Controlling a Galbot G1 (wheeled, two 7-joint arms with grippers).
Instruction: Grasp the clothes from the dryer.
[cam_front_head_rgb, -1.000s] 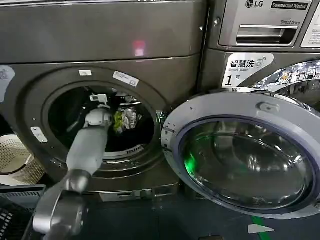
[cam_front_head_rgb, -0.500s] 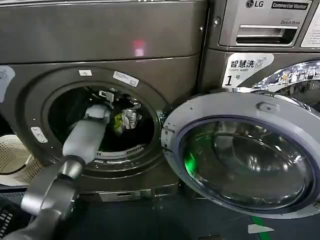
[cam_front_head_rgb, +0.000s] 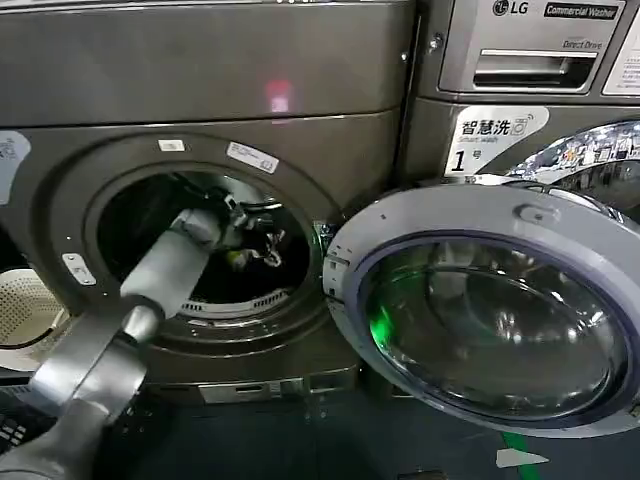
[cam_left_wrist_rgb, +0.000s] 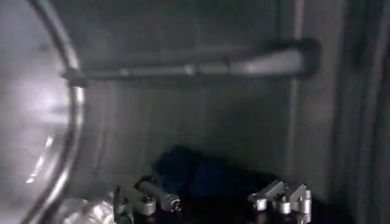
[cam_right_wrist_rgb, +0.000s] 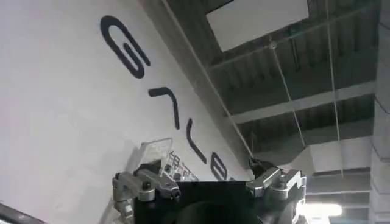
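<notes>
Left end effector (cam_left_wrist_rgb: 213, 204) is inside the dryer (cam_front_head_rgb: 200, 120) drum, fingers spread wide with nothing between them, hovering just over the clothes (cam_left_wrist_rgb: 195, 176): a dark navy bundle low in the drum, with pale fabric beside one fingertip. Contact cannot be judged. In the head view the grey left arm passes through the round porthole. The glass door (cam_front_head_rgb: 480, 310) hangs swung open to the right. Drum wall is brushed steel with a raised baffle (cam_left_wrist_rgb: 201, 64). Right end effector (cam_right_wrist_rgb: 210, 185) points up toward a ceiling, fingers apart, empty.
</notes>
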